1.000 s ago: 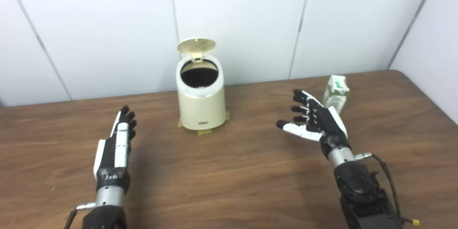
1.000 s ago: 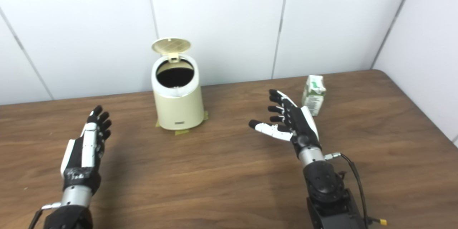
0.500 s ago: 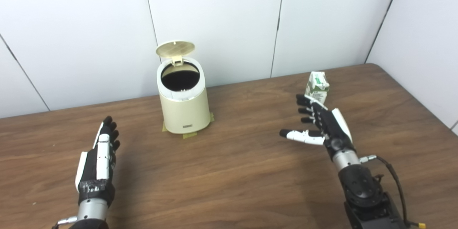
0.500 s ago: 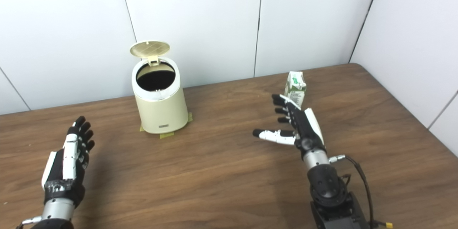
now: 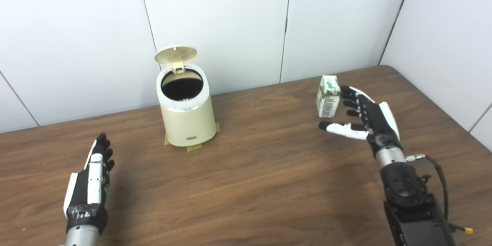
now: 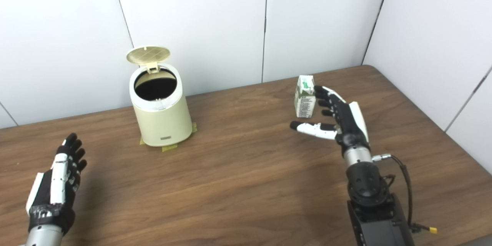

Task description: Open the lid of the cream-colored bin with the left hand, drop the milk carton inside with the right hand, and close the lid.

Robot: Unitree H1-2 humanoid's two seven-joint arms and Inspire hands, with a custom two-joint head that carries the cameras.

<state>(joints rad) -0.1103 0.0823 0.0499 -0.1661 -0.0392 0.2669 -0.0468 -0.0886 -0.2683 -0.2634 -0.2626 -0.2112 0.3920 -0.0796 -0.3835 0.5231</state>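
Observation:
The cream-colored bin (image 5: pixel 187 117) stands on the wooden table (image 5: pixel 246 184) near the back wall, left of the middle. Its round lid (image 5: pixel 175 54) is tipped up and back, and the dark inside shows. The white and green milk carton (image 5: pixel 328 95) stands upright at the back right. My right hand (image 5: pixel 365 117) is open, fingers spread, right beside the carton's right side with the thumb reaching out in front of it; it holds nothing. My left hand (image 5: pixel 90 184) is open and flat, low at the front left, far from the bin.
Bits of yellow tape (image 5: pixel 194 148) stick out under the bin's base. White wall panels (image 5: pixel 230 23) close the table at the back and on the right. A cable (image 5: pixel 442 184) hangs off my right forearm.
The camera has turned right, so the whole scene has shifted left. My right hand has reached forward and right, up to the carton. My left hand has stayed about where it was.

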